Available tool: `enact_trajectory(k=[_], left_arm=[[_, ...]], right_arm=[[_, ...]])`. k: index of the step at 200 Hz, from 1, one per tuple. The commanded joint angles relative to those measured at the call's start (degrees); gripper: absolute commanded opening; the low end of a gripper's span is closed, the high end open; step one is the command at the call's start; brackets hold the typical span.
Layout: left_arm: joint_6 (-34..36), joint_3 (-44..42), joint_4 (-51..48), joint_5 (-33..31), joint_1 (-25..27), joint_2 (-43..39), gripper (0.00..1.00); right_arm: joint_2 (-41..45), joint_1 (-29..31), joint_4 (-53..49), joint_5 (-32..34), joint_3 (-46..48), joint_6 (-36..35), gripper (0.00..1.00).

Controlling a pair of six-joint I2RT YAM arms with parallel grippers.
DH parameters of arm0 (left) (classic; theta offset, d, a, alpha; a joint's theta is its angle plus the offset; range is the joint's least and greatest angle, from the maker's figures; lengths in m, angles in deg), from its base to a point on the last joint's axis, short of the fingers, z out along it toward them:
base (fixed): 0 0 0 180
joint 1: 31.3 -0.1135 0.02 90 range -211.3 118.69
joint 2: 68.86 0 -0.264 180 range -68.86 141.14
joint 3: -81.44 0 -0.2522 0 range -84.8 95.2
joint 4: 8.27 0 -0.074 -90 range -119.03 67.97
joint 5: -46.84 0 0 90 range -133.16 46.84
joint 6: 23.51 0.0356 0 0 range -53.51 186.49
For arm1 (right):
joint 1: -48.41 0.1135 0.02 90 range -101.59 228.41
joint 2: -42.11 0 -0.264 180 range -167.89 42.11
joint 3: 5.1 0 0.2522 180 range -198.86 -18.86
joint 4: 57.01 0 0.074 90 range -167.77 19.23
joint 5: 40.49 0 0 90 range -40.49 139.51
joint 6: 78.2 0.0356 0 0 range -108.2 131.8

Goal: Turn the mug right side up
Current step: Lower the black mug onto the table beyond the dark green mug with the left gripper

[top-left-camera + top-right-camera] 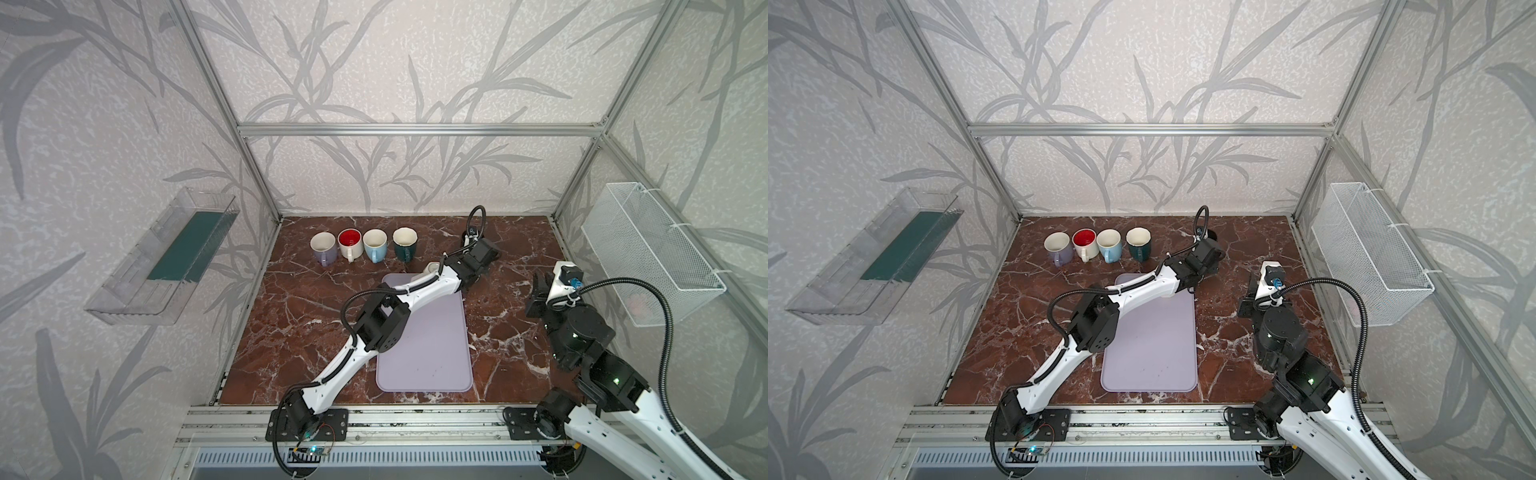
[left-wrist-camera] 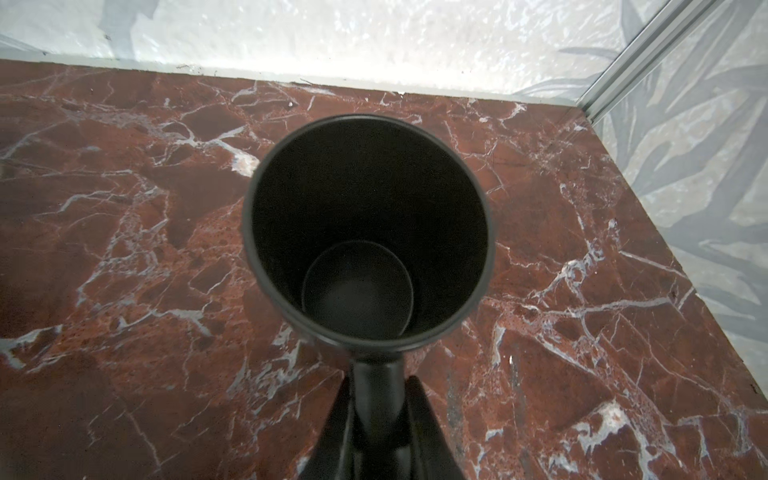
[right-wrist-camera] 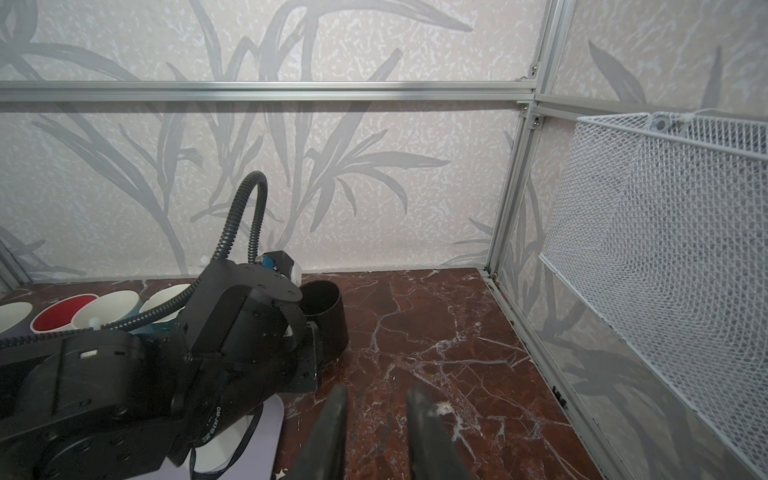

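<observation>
Here, the black mug [image 2: 370,232] is seen mouth-on from the left wrist camera, its dark interior and round floor plainly visible. In the right wrist view the same mug [image 3: 328,316] is held tilted, a little above the marble table [image 3: 436,332], though its foot is partly hidden. In both top views it lies in the upper middle of the frame, just right of the row of four upright mugs [image 1: 375,245], and is almost wholly covered by the left arm's wrist.

The left gripper [image 2: 379,376] is clamped on the mug's handle [image 2: 377,411], one finger on each side of the loop.

Handling, by judgement: the mug is probably ceramic, so it would be rigid, fairly heavy for its size, smooth-skinned and liable to chip if knocked on the stone. The handle is the sound place to take it, since the wall is wide and slick.

The left arm stretches diagonally from the lower centre of the frame over the lilac mat [image 1: 428,345], with the forearm nearly level and the fingers slanting downward. The right gripper [image 3: 376,399] hangs at right-centre of the top views, its jaws a narrow gap apart and empty, pointing toward the back wall.
</observation>
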Motion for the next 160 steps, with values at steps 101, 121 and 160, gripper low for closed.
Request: enact_trajectory(k=[101,121,160], left_arm=[[2.02,0.88,7.86,-6.89,0.20,1.97,0.00],[2.02,0.83,8.03,-7.08,0.24,2.18,0.00],[1.97,0.79,8.27,-7.46,0.24,2.80,0.00]], right_arm=[[-0.07,-0.11,-1.06,-1.08,-1.56,1.40,0.27],[-0.01,-0.14,-1.03,-1.16,-1.46,1.62,0.27],[-0.07,-0.18,-1.16,-1.26,-1.62,1.71,0.27]])
